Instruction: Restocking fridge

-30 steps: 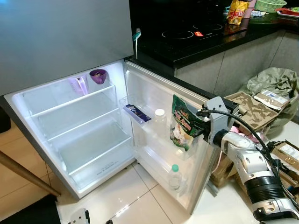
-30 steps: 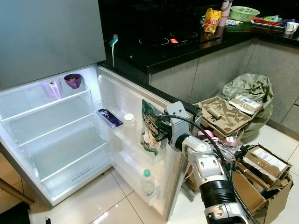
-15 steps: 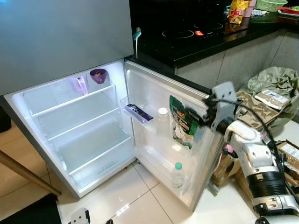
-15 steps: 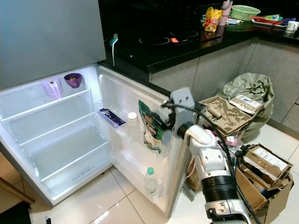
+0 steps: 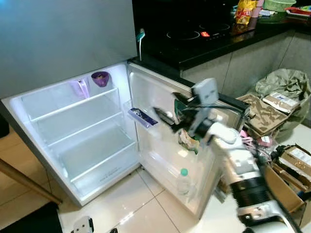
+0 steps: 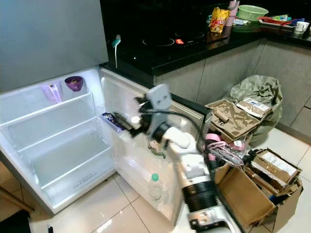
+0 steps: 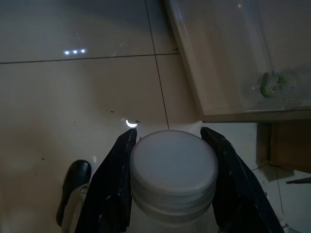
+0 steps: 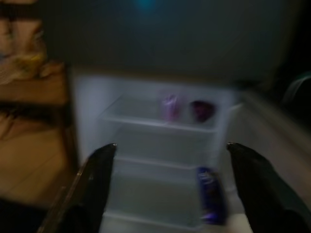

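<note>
Left eye view: fridge (image 5: 73,145) open on the tiled floor (image 5: 141,213), lit white inside, shelves bare but for a purple bowl (image 5: 101,78) and a pale purple cup (image 5: 80,88) at the back of the top one. Door (image 5: 160,92) swung out toward the right, with a dark blue packet (image 5: 142,117) in its upper bin and a green-capped bottle (image 5: 183,182) standing in the lowest. Right gripper (image 5: 167,118) reaching across in front of the door, fingers spread with nothing between them. Green snack bag (image 5: 187,138) sitting in the upper door bin, just behind the silver wrist, partly hidden.

Right eye view: black counter (image 6: 194,43) behind the fridge, carrying a yellow snack bag (image 6: 218,19) and a green basket (image 6: 251,12). Cardboard boxes (image 6: 257,179) and a crumpled grey-green sack (image 6: 260,94) heaped on the floor at right.

Left wrist view: left gripper (image 7: 173,187) low over the floor, fingers (image 7: 116,184) pinching a white-capped bottle (image 7: 172,177) just under its cap. Lower edge of the fridge door beyond, green-capped bottle seen blurred through the clear bin.

Right wrist view: blurred. Two black fingers (image 8: 97,184) wide apart, framing the fridge interior. Purple bowl and cup on the top shelf, blue packet near the lower edge between the fingers.
</note>
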